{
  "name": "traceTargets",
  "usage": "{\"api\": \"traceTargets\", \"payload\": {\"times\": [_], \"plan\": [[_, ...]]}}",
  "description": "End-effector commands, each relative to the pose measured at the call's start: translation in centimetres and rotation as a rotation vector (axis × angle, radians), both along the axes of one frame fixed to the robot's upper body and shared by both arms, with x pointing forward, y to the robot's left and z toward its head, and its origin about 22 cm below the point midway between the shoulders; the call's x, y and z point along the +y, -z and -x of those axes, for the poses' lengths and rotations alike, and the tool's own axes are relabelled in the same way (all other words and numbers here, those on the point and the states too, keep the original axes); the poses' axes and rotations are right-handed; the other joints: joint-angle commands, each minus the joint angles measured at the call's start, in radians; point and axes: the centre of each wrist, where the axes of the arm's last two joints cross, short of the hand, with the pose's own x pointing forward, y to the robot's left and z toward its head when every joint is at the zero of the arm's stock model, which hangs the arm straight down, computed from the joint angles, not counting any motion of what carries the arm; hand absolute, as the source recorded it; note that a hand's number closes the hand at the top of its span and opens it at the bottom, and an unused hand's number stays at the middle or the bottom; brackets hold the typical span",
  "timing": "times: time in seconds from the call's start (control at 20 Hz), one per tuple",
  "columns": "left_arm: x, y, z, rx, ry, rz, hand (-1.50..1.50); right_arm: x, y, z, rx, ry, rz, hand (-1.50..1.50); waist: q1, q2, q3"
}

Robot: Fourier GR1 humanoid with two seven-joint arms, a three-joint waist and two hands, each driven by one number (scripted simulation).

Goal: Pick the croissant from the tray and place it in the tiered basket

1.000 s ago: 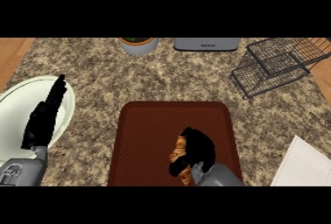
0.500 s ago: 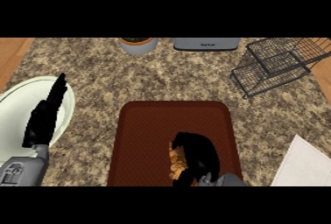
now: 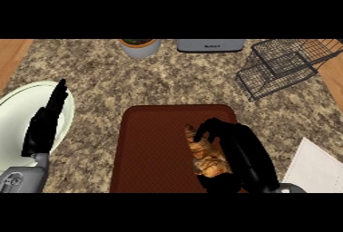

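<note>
Above the dark red flat tray (image 3: 154,154) in the middle of the speckled stone bench (image 3: 167,81), the golden brown croissant (image 3: 204,156) is held up near the right side, and the black right hand (image 3: 234,149) has its fingers curled around it. The croissant is already lifted, so only the trip to the black wire tiered basket (image 3: 281,65) at the far right and the placing are left. The black left hand (image 3: 48,120) rests open over the pale round plate (image 3: 13,106) at the left.

Golden croissant (image 3: 206,156), reddish-brown tray (image 3: 157,149), speckled counter (image 3: 167,81)
</note>
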Motion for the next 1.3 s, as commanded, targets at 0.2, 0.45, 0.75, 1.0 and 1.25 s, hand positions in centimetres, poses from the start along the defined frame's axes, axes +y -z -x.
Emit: {"api": "traceTargets", "payload": {"times": [0.2,0.45,0.75,1.0,1.25], "plan": [[0.5,-0.9,-0.4,0.006,0.008,0.013,0.0,-5.7,-8.3,1.7,-0.294,0.097,-0.11,1.5,0.003,0.002,-0.001],[0.1,-0.3,0.6,-0.02,0.011,-0.012,0.0,-9.5,-13.3,-1.4,-0.374,0.179,0.011,1.5,0.021,0.004,-0.001],[-0.3,-1.0,-1.3,-0.008,0.02,-0.006,0.0,-11.0,-15.6,-5.4,-0.27,0.112,-0.076,1.5,0.022,0.007,-0.001],[-0.5,0.5,-1.4,-0.016,0.025,-0.004,0.0,-13.3,-14.8,-9.5,-0.305,0.112,0.037,1.5,0.025,0.01,-0.001],[-0.7,-0.9,-1.1,-0.005,0.044,-0.008,0.0,-13.4,-12.8,-12.6,-0.393,0.197,0.228,1.5,0.038,0.012,-0.001]]}}
